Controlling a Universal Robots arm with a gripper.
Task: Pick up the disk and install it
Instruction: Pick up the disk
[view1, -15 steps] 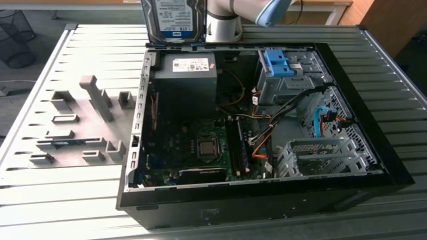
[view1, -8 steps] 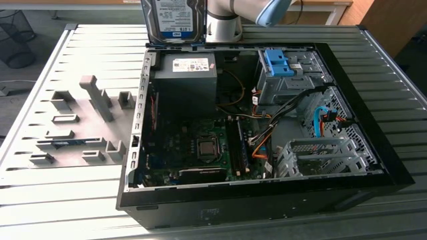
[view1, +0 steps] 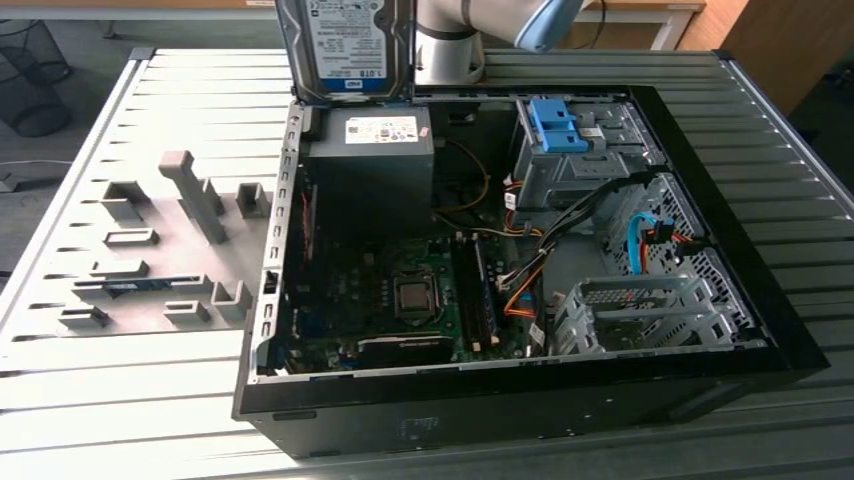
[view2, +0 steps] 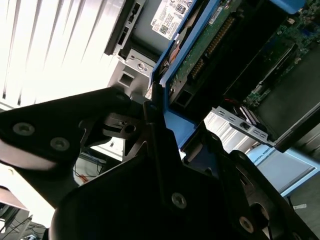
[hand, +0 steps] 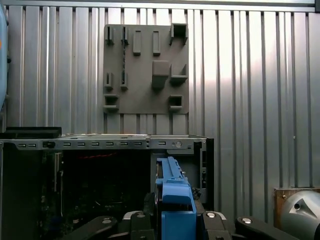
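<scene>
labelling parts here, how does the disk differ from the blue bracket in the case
The disk shows a labelled silver-grey drive; the blue bracket is bare plastic. The disk hangs upright above the case rim, in the gripper; the blue bracket sits in the drive cage. Both have bright blue plastic.

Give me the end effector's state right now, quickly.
End effector: closed on the disk, holding it upright over the open computer case.

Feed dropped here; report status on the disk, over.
Gripper shut on the disk's blue rail. Disk upright above the open case, not yet installed. Cables cross the case beside the drive cage.
</scene>
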